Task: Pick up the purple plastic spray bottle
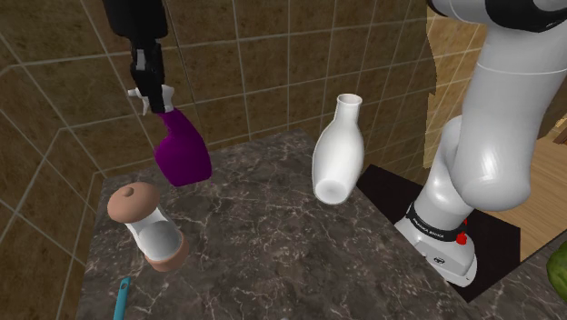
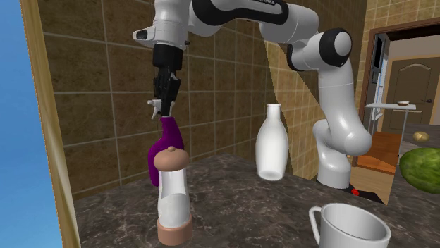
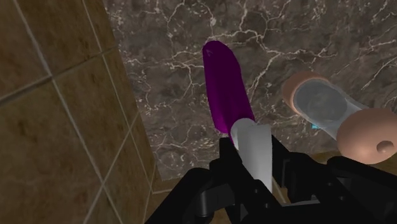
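The purple spray bottle (image 1: 182, 150) has a white trigger head and hangs tilted from my gripper (image 1: 150, 95), which is shut on that head. It is close to the brown tiled wall, at the back left of the dark marble counter (image 1: 273, 245) in the shoulder view. In the second exterior view the gripper (image 2: 166, 98) points down with the bottle (image 2: 169, 137) below it, and a mill in front hides the bottle's base. Along the gripper (image 3: 254, 168), the white head (image 3: 254, 149) sits clasped between the black fingers and the purple body (image 3: 222, 83) reaches out over the counter.
A clear mill with tan caps (image 1: 150, 227) stands just in front of the bottle. A tall white vase (image 1: 338, 150) stands mid-counter, near the arm's base. A white mug (image 2: 349, 225) sits at the near edge of the second exterior view. A teal handle (image 1: 123, 298) lies at the counter's front left.
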`<state>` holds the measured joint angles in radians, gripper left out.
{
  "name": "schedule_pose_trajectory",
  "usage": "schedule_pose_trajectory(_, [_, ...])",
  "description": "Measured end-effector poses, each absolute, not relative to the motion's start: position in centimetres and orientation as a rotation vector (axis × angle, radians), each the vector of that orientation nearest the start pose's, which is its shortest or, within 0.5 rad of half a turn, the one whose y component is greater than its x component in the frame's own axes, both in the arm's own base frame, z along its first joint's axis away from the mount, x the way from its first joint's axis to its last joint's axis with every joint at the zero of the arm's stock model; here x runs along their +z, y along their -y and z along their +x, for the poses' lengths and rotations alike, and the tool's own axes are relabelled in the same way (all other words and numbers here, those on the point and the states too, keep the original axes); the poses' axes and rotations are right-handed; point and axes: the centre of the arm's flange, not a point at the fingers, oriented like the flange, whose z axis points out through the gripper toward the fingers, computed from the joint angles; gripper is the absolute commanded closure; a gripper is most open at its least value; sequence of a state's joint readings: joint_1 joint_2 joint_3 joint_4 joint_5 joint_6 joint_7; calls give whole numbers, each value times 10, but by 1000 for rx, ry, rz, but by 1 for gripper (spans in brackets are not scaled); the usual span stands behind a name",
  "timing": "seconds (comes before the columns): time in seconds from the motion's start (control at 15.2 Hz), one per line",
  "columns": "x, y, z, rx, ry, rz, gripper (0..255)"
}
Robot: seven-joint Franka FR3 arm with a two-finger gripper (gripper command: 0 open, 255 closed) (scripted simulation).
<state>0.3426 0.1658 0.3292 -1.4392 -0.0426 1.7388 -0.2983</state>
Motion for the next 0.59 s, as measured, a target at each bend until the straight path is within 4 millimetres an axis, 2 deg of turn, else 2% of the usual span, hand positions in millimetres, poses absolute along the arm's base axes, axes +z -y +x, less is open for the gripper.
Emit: schedule_pose_trajectory(0.59, [657, -369, 498, -214, 1439, -2743, 255])
